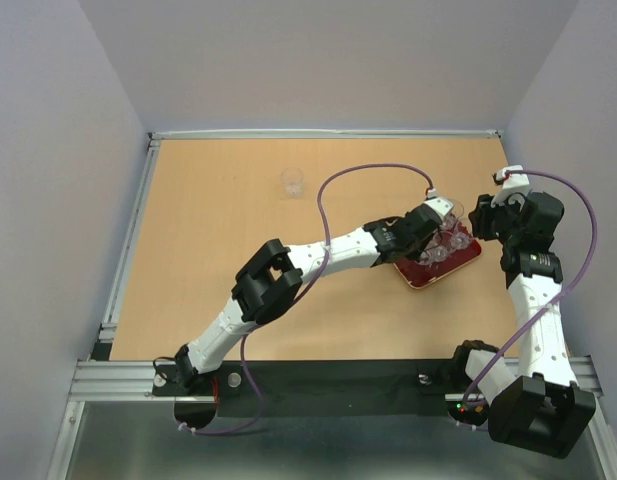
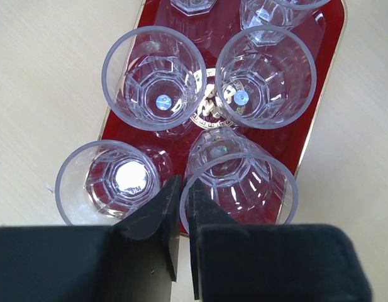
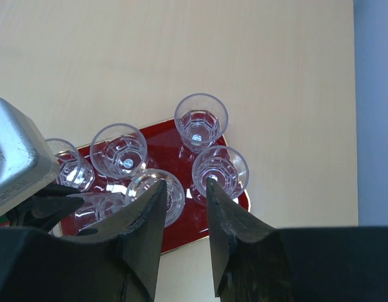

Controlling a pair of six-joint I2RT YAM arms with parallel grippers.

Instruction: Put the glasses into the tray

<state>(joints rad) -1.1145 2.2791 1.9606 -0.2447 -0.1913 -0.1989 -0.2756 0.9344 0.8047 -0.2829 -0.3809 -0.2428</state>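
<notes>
The dark red tray (image 1: 420, 278) lies at the right of the table. Several clear glasses stand on it, seen from above in the left wrist view (image 2: 156, 78) and the right wrist view (image 3: 200, 119). My left gripper (image 2: 183, 185) is over the tray's near end (image 2: 181, 143), shut on the rim wall of one glass (image 2: 244, 182), which leans slightly over the tray. Another glass (image 2: 109, 182) stands just left of the fingers at the tray's corner. One glass (image 1: 292, 182) stands alone on the table, far from both grippers. My right gripper (image 3: 184, 189) is open and empty above the tray (image 3: 200, 220).
My two grippers (image 1: 440, 215) (image 1: 480, 218) hang close together above the tray. The left arm's purple cable (image 1: 373, 168) arcs over the table's middle. The metal rail (image 1: 128, 240) borders the left edge and white walls enclose the back and sides.
</notes>
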